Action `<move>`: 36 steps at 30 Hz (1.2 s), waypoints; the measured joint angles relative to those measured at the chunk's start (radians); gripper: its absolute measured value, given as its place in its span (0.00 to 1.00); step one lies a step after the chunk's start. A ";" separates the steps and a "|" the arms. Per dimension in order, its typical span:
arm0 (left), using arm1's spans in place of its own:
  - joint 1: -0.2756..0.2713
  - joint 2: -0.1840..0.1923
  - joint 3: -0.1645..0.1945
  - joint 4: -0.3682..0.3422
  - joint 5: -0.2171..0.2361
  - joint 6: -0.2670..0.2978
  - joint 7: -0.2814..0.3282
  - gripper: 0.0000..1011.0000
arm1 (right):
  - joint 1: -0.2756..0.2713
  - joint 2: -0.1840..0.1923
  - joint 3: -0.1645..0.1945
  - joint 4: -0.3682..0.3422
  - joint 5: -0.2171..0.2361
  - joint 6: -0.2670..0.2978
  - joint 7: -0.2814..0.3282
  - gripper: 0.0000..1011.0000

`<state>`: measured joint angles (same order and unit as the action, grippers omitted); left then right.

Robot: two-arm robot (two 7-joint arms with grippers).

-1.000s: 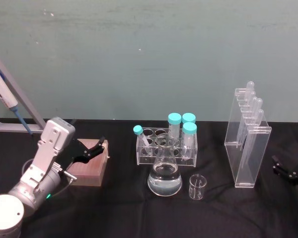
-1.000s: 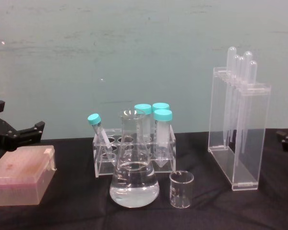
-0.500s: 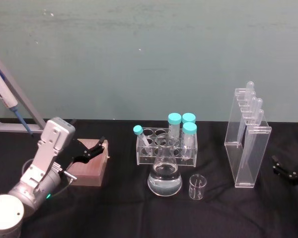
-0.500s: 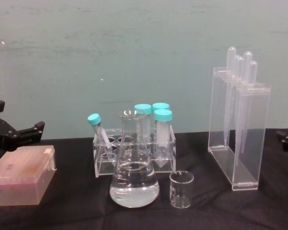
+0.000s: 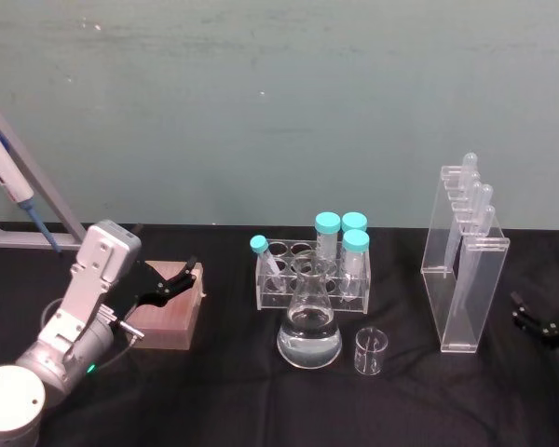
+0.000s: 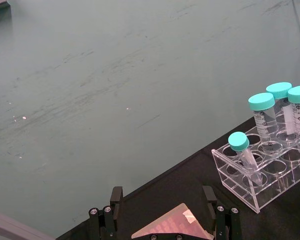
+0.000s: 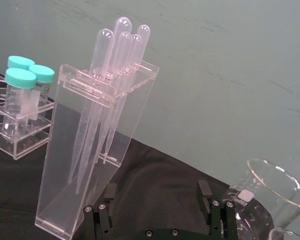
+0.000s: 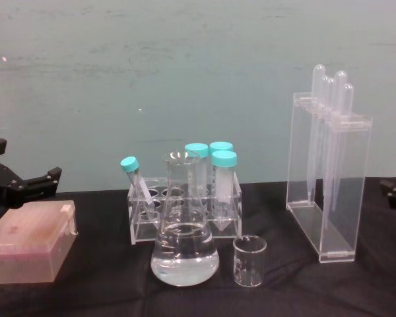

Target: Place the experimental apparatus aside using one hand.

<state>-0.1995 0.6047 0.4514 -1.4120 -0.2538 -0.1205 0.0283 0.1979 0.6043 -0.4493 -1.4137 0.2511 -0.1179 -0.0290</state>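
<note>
Two empty hands, the right one nearer the work

The pipette stand (image 5: 464, 270) stands upright at the right of the black surface (image 5: 224, 391), its long base running away from the robot. The right hand (image 5: 540, 321), fingers spread and holding nothing, sits low just outboard of it. The conical flask (image 5: 309, 326) and small beaker (image 5: 370, 352) stand mid-surface, side by side, in front of a tube rack (image 5: 312, 275). The left hand (image 5: 172, 279), also spread, hovers over a pink box (image 5: 163, 317), well apart from them. A teal wall (image 5: 261, 112) closes the room behind.
</note>
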 joint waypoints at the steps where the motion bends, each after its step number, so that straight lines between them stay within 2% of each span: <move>1: 0.000 0.000 0.000 0.000 0.000 0.000 0.000 0.99 | -0.005 -0.001 0.005 -0.006 -0.007 0.009 -0.006 0.99; 11: 0.000 0.000 0.000 0.000 0.000 0.000 0.000 0.99 | -0.047 -0.013 0.050 -0.065 -0.039 0.068 -0.059 0.99; 18: 0.000 0.000 0.000 0.000 0.000 0.000 0.000 0.99 | -0.089 -0.010 0.088 -0.132 -0.055 0.083 -0.089 0.99; 28: 0.000 0.000 0.000 0.000 0.000 0.000 0.000 0.99 | -0.143 -0.013 0.136 -0.231 -0.123 0.054 -0.160 0.99; 36: 0.000 0.000 0.000 0.000 0.000 0.000 0.000 0.99 | -0.185 -0.008 0.162 -0.296 -0.148 0.014 -0.152 0.99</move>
<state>-0.1995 0.6047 0.4514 -1.4120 -0.2538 -0.1205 0.0283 0.0128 0.5962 -0.2876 -1.7096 0.1035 -0.1040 -0.1808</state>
